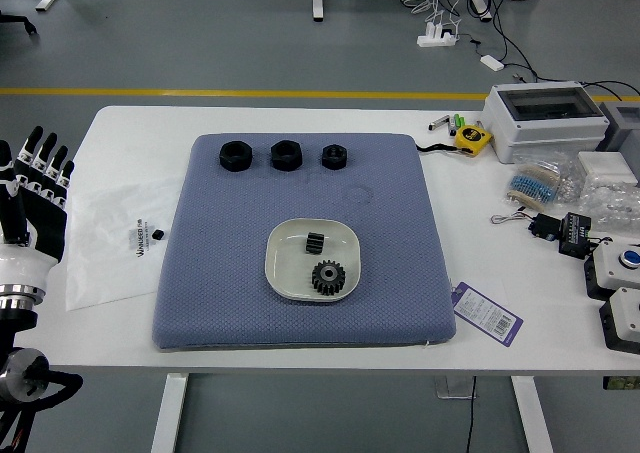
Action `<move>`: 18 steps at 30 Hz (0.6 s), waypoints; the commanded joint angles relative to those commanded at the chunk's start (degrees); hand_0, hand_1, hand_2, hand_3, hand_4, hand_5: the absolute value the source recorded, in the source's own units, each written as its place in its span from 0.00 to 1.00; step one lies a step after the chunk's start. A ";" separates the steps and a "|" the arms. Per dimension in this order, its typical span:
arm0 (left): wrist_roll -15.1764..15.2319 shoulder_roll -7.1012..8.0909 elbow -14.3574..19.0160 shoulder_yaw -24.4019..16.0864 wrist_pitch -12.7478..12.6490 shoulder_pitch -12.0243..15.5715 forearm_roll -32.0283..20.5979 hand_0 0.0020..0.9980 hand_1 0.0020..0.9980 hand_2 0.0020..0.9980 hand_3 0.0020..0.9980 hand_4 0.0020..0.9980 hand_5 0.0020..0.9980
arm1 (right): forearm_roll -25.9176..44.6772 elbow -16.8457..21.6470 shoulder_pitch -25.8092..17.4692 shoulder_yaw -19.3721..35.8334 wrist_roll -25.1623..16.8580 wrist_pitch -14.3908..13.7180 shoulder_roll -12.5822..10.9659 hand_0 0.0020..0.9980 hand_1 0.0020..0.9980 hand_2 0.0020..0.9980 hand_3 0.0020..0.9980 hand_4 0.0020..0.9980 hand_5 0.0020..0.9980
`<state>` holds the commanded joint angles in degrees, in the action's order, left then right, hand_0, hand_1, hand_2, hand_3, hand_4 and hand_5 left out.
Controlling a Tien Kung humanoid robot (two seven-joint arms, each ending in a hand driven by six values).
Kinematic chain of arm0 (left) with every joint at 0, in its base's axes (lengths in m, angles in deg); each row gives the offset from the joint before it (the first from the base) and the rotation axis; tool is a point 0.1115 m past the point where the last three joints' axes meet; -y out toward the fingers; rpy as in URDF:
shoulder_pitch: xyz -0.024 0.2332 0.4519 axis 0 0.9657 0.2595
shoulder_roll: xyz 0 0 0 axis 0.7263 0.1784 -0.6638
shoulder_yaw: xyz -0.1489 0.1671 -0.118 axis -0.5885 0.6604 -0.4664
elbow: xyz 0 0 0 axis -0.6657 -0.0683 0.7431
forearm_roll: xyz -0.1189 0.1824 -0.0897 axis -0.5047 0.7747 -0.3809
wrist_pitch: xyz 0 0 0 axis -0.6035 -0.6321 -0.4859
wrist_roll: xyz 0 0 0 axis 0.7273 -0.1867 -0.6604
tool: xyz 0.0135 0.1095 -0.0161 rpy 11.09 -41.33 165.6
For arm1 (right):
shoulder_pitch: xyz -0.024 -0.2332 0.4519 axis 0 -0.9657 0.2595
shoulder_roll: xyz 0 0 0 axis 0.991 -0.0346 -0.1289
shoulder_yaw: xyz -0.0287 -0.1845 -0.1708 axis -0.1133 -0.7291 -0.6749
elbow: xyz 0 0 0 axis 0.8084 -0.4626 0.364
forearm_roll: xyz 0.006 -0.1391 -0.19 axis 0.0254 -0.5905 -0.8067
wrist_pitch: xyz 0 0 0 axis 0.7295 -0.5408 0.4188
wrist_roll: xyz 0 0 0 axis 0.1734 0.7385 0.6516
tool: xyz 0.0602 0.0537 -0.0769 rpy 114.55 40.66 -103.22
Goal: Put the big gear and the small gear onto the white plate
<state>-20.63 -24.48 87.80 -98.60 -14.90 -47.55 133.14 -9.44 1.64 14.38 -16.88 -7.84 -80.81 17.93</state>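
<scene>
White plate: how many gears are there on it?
2: the big gear in the near part of the white plate, the small gear beyond it, slightly left.

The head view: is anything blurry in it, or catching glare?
In the head view, nothing looks plainly out of focus, even the big gear; light seems even and shadows soft; small glints show on the clear plastic bag; the purple-edged tag's fine print is too small to read.

Surface [560, 343]: white, spanning mid-frame
Blue-grey mat [220, 273]: flat, centre
Plastic bag [105, 273]: flat, left
Tape measure [472, 139]: upper right
White box [550, 134]: upper right
Tag [487, 313]: lower right
</scene>
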 joint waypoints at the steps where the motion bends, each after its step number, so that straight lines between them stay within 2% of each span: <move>1: -0.03 0.01 -0.02 0.02 -0.04 0.01 0.01 0.98 1.00 1.00 1.00 1.00 0.92 | -0.01 0.00 0.01 0.00 0.01 -0.01 0.00 0.67 0.67 0.76 0.67 0.94 0.76; 3: 0.05 -0.06 -0.10 0.04 -0.31 0.07 0.10 0.98 1.00 1.00 1.00 1.00 0.92 | -0.05 0.00 0.01 0.01 0.03 -0.05 0.02 0.67 0.67 0.76 0.67 0.94 0.76; 4: 0.26 -0.16 -0.18 0.02 -0.74 0.12 0.27 0.95 0.93 1.00 1.00 1.00 0.88 | -0.14 0.00 0.01 0.06 0.08 -0.09 0.03 0.67 0.67 0.76 0.67 0.94 0.76; 8: -0.08 -0.28 -0.30 -0.05 -1.44 0.30 0.78 0.95 0.93 1.00 1.00 1.00 0.88 | -0.14 0.02 0.01 0.07 0.09 -0.18 0.05 0.67 0.67 0.76 0.67 0.94 0.76; 10: -0.48 -0.15 -0.31 0.08 -1.04 0.37 1.16 0.93 0.90 1.00 1.00 1.00 0.88 | -0.14 0.03 0.02 0.07 0.10 -0.21 0.05 0.67 0.67 0.76 0.67 0.94 0.75; 18: -1.03 -0.23 -0.40 0.66 -0.47 0.47 1.48 0.92 0.90 1.00 1.00 1.00 0.88 | -0.80 0.07 -0.09 0.44 0.27 -0.31 0.10 0.67 0.67 0.76 0.66 0.94 0.75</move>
<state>-21.67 -24.71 87.40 -97.95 -15.38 -47.07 134.62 -10.25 1.72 14.29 -16.44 -7.56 -81.12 18.02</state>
